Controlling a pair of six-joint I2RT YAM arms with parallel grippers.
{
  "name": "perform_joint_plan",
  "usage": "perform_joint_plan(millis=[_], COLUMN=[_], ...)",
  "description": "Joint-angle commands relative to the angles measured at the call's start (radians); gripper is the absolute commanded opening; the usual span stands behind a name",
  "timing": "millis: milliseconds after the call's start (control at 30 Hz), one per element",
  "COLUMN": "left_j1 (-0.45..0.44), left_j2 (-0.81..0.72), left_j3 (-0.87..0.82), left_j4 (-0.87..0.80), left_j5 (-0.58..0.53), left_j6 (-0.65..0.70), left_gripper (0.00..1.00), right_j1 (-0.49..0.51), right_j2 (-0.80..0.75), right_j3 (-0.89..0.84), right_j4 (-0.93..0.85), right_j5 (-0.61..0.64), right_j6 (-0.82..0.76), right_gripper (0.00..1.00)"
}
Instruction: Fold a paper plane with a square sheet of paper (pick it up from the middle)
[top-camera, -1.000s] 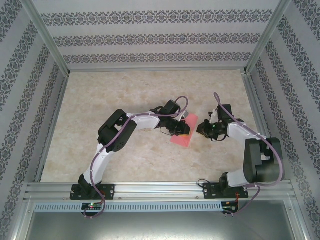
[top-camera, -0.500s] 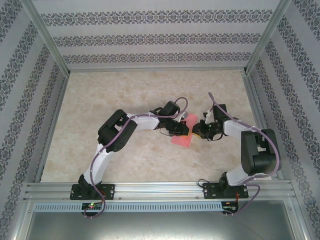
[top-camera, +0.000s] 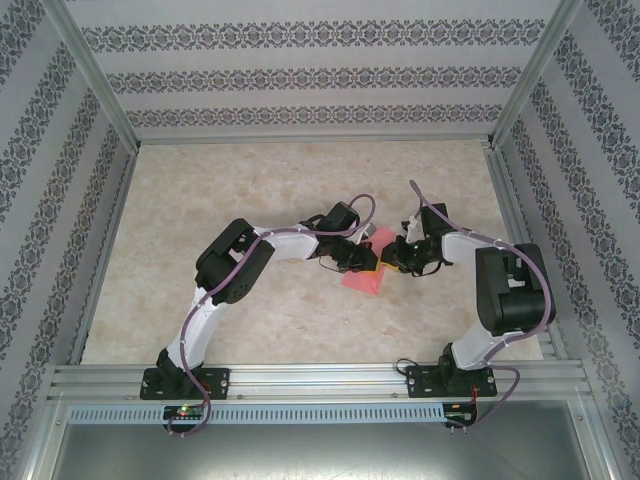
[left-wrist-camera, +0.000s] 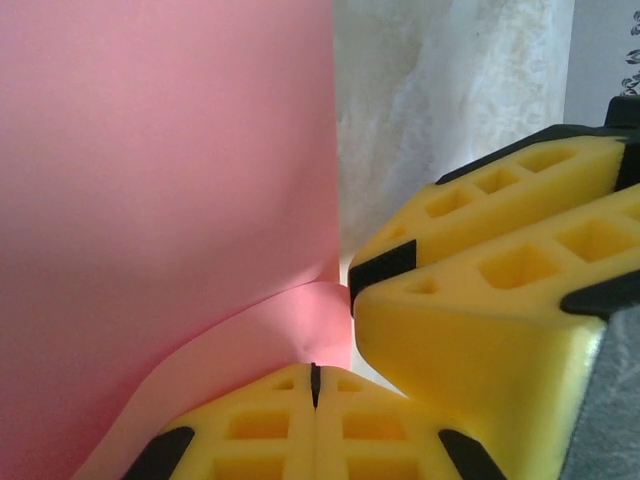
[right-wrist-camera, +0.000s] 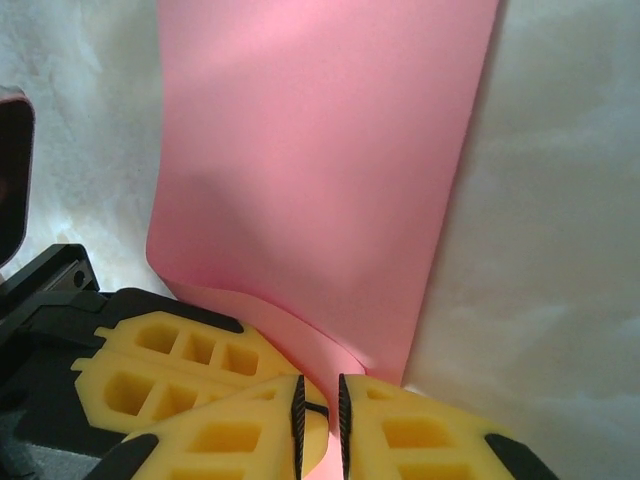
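Note:
The pink-red square sheet of paper (top-camera: 361, 281) lies on the table's middle as a narrow strip, its near edge curled up. My left gripper (top-camera: 367, 259) is shut on that raised edge; in the left wrist view the jaws (left-wrist-camera: 315, 372) meet with the paper (left-wrist-camera: 170, 180) coming out of their tips. My right gripper (top-camera: 392, 262) sits right beside it, touching or nearly so. Its pads (right-wrist-camera: 320, 398) stand a narrow slit apart, and the curled edge of the paper (right-wrist-camera: 320, 150) runs into that gap. The paper plane is out of view.
The beige marbled table (top-camera: 250, 180) has free room to the left, behind and in front of the paper. Patterned walls (top-camera: 320, 75) close three sides. An aluminium rail (top-camera: 320, 380) with both arm bases runs along the near edge.
My right gripper has swung left from beside the paper onto its right edge, next to the left gripper. The left jaws have closed on the paper's raised edge.

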Motion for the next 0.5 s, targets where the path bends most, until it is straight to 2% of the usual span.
perform_joint_plan(millis=[0,200,467], left_j1=[0.006,0.006,0.007], left_j2=[-0.040,-0.042,-0.038], left_j3=[0.000,-0.007,-0.007], left_j4=[0.002,0.005,0.010], left_j5=[0.023,0.024,0.021], left_j6=[0.024,0.021,0.019], left_gripper=[0.02,0.02,0.03], right_j1=[0.013,0.014,0.027], right_j2=[0.014,-0.005,0.019], right_j3=[0.023,0.015,-0.012], right_j4=[-0.032,-0.021,0.027], right_j5=[0.044,0.071,-0.010], right_j6=[-0.045,-0.047,-0.031], right_gripper=[0.19,0.25,0.23])
